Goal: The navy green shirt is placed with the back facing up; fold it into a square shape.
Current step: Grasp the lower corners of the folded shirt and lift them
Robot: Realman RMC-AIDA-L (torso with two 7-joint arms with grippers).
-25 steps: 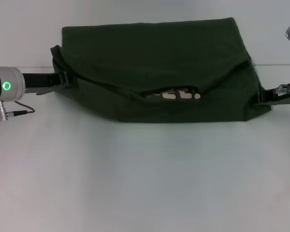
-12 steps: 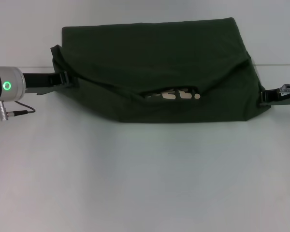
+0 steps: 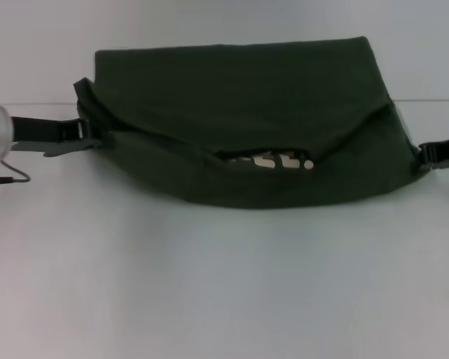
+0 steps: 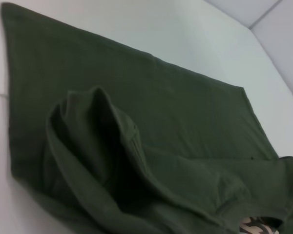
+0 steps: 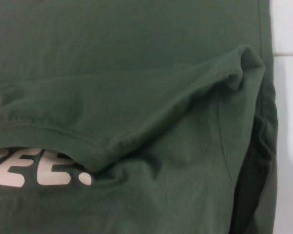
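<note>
Left hand (image 3: 90, 134), right hand (image 3: 426, 155) clamped on navy green shirt (image 3: 239, 112), white table (image 3: 224, 284).

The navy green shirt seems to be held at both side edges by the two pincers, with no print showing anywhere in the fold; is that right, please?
Not quite. The left pincer and right pincer are at the side edges of the navy green shirt, but a pale print does show through the gap in the fold. The head view shows it, and the right wrist view shows pale letters there.
</note>
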